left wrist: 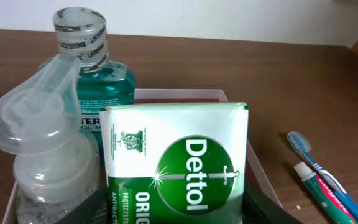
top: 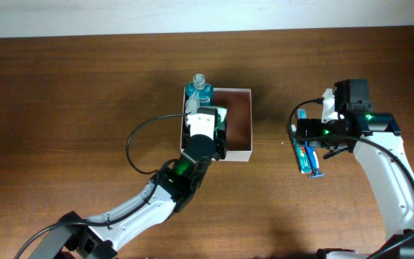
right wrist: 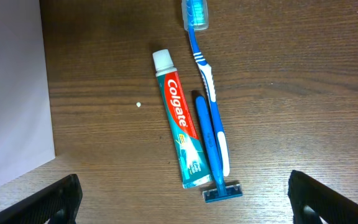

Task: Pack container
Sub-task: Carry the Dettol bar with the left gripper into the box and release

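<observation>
The container (top: 241,124) is a square shallow box with white walls and a reddish-brown inside, at mid table; its rim also shows in the left wrist view (left wrist: 188,95). My left gripper (top: 208,128) hangs over the container's left half, shut on a green and white Dettol soap pack (left wrist: 179,163) held upright between the fingers (left wrist: 173,213). A blue Listerine bottle (left wrist: 98,81) and a clear pump bottle (left wrist: 42,152) stand at the container's left side. My right gripper (right wrist: 182,202) is wide open and empty above a Colgate toothpaste tube (right wrist: 180,121), a blue toothbrush (right wrist: 204,68) and a blue razor (right wrist: 211,152).
The toothpaste, toothbrush and razor lie side by side on the brown wooden table to the right of the container (top: 309,157). The container's white outer wall (right wrist: 11,93) shows at the left of the right wrist view. The Listerine bottle (top: 200,88) stands at the container's far left corner.
</observation>
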